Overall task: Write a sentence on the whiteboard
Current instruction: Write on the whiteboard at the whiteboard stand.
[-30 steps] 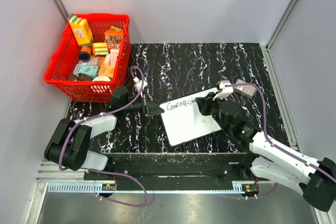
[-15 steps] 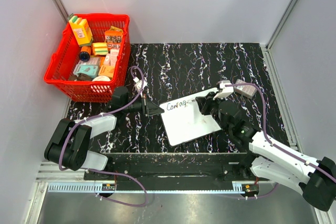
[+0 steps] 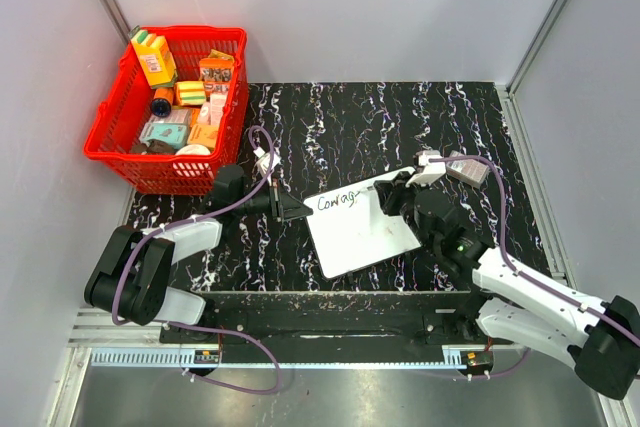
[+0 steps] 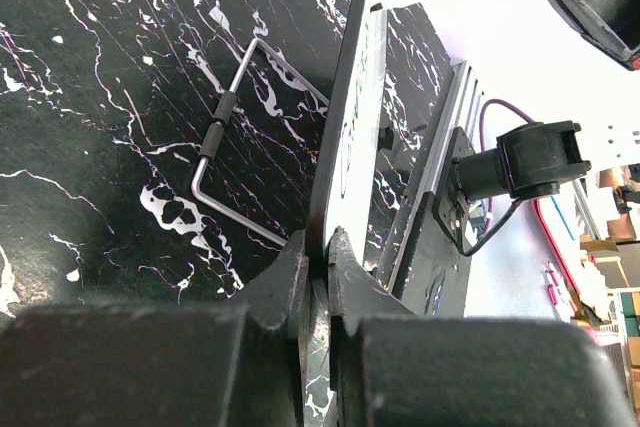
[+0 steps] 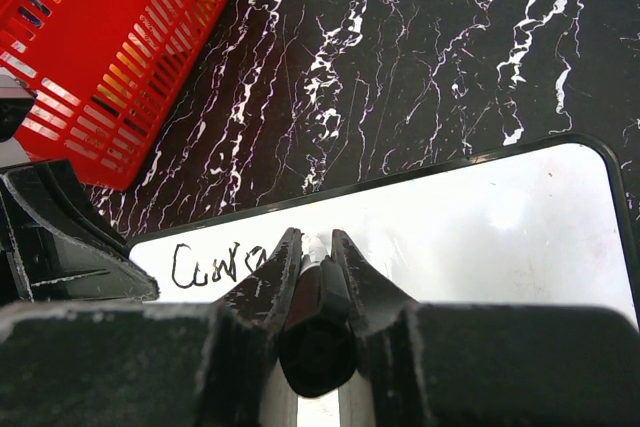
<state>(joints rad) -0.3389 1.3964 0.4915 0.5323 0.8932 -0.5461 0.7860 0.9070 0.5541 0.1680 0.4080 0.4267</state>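
Note:
The whiteboard [image 3: 358,227] lies tilted on the black marbled table and bears the dark handwriting "Courag" [image 3: 336,201] near its far left corner. My left gripper [image 3: 292,209] is shut on the board's left edge, seen edge-on in the left wrist view [image 4: 345,117]. My right gripper [image 3: 385,205] is shut on a black marker [image 5: 318,317] with its tip on the board [image 5: 480,237], just right of the writing [image 5: 215,265]. The last letters are hidden behind the right fingers [image 5: 265,282].
A red basket [image 3: 172,107] full of small packages stands at the far left, also in the right wrist view [image 5: 100,47]. A bent wire stand [image 4: 235,142] lies under the board. Grey walls enclose the table on three sides.
My right gripper has shifted slightly with the marker on the board. The left gripper and the board have not moved.

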